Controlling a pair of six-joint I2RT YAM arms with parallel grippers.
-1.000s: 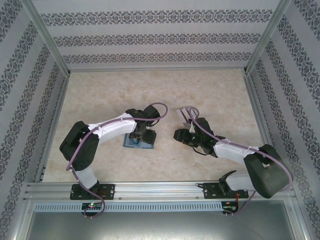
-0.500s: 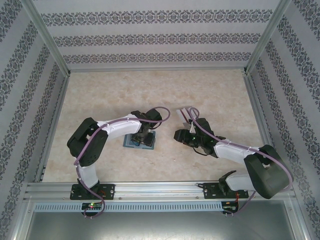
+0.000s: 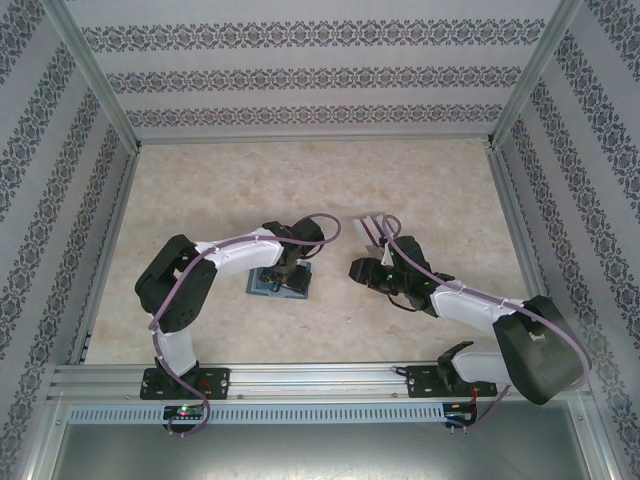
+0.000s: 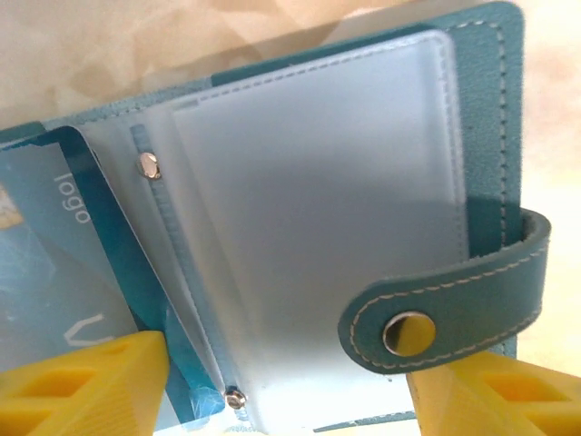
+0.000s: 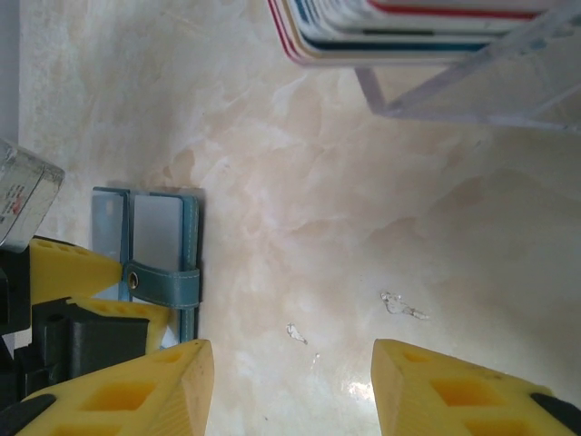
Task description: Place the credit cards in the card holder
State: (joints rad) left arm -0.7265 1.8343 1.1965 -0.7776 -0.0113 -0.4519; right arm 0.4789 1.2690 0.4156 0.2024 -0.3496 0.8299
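The teal card holder lies open on the table, frosted plastic sleeves fanned out and its snap tab curled over the right edge. A blue credit card printed "logo" sits partly inside a left sleeve. My left gripper is open just above the holder, its yellow fingers straddling the sleeves. More credit cards stand on edge in a clear rack. My right gripper hangs open over bare table, between the rack and the card holder. In the top view the left gripper covers the holder.
The clear card rack stands just behind the right gripper. Metal rails and patterned walls bound the marble table. A few small clear scraps lie on the table under the right gripper.
The left arm's elbow has swung in closer to the wallet while its gripper stayed over the holder. The right arm has barely moved.
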